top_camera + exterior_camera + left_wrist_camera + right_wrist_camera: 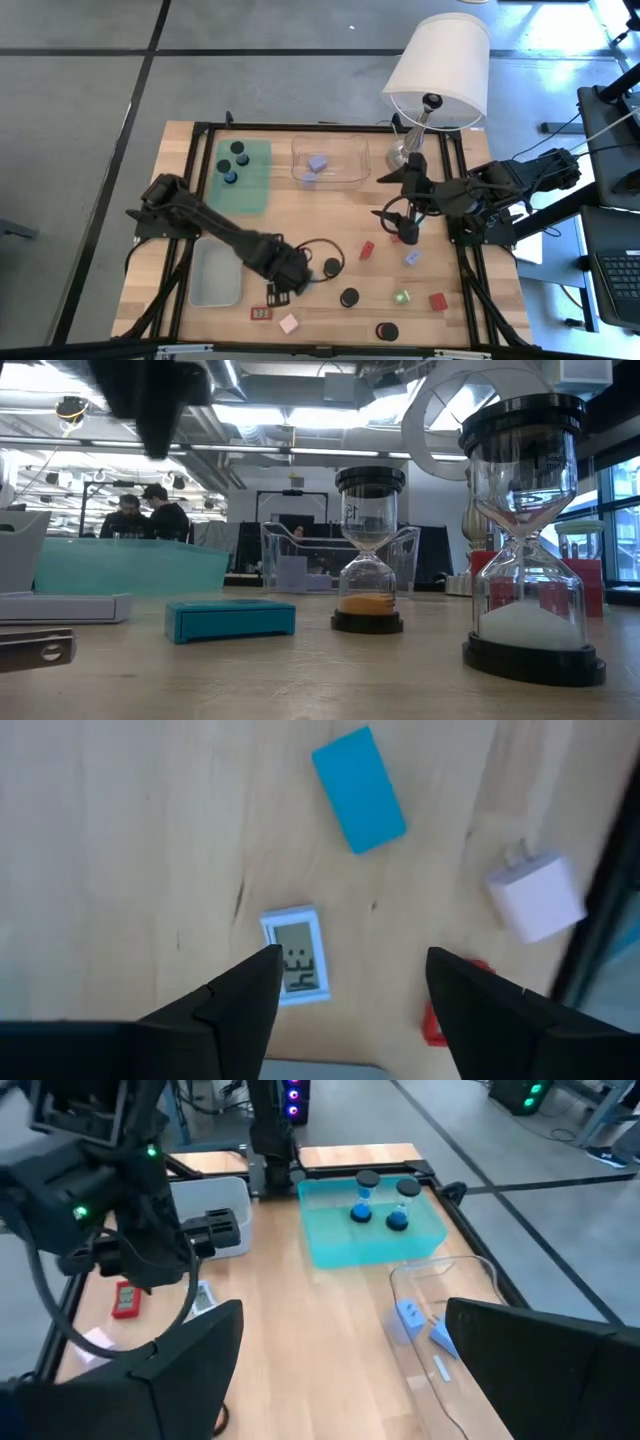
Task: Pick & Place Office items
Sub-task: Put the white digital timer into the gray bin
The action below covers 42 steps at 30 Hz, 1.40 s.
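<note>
At the far left of the table the grey tray [215,276] and teal tray [243,173] wait. Our left gripper [283,283] hovers low over the white display [296,956], jaws part open, empty, straddling it loosely. One finger [238,1002] sits nearly over the display's edge, so we judge a straight descent could land on it or tip it rather than bracket it. The teal block [358,789] and white plug [537,898] lie apart, beyond the display. Across the table, hourglasses [348,298] and red blocks [438,301] remain scattered. Our right gripper [405,228] waits below the lamp [437,72], jaws wide, empty.
</note>
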Each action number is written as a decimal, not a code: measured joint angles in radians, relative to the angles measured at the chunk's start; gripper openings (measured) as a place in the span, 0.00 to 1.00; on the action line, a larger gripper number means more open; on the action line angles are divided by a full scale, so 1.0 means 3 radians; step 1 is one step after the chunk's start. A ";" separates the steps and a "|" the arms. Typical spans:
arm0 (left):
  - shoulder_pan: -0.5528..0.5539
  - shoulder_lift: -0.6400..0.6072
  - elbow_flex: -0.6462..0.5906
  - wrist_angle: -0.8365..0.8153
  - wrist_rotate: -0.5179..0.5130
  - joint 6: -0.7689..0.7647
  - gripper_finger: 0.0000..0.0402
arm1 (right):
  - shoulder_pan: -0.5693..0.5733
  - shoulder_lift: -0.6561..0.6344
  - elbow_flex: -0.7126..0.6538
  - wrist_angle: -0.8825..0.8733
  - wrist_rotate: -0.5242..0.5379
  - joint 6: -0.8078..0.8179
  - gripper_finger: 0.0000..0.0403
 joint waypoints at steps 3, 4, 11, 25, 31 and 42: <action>-0.0084 0.0000 -0.0272 0.0027 -0.0046 -0.0093 0.62 | 0.0001 0.0000 0.0000 -0.0007 -0.0056 0.0000 0.87; -0.0099 0.0000 -0.0356 0.0032 -0.0040 -0.0154 0.63 | 0.0001 0.0000 0.0000 -0.0007 -0.0055 0.0000 0.87; -0.0118 0.0000 -0.0853 0.0359 -0.0007 -0.0436 0.63 | 0.0001 0.0000 0.0000 -0.0016 -0.0053 0.0003 0.87; -0.0046 -0.0009 -0.1428 0.1075 -0.0125 -0.0606 0.63 | -0.0001 0.0000 0.0000 -0.0007 -0.0032 -0.0002 0.87; -0.0046 -0.0018 -0.1471 0.1150 -0.0142 -0.0537 0.61 | -0.0001 0.0000 0.0000 -0.0006 -0.0003 0.0100 0.87; -0.0048 -0.0033 -0.1402 0.1246 -0.0226 -0.0429 0.36 | -0.0001 0.0000 0.0000 -0.0005 0.0073 0.0087 0.87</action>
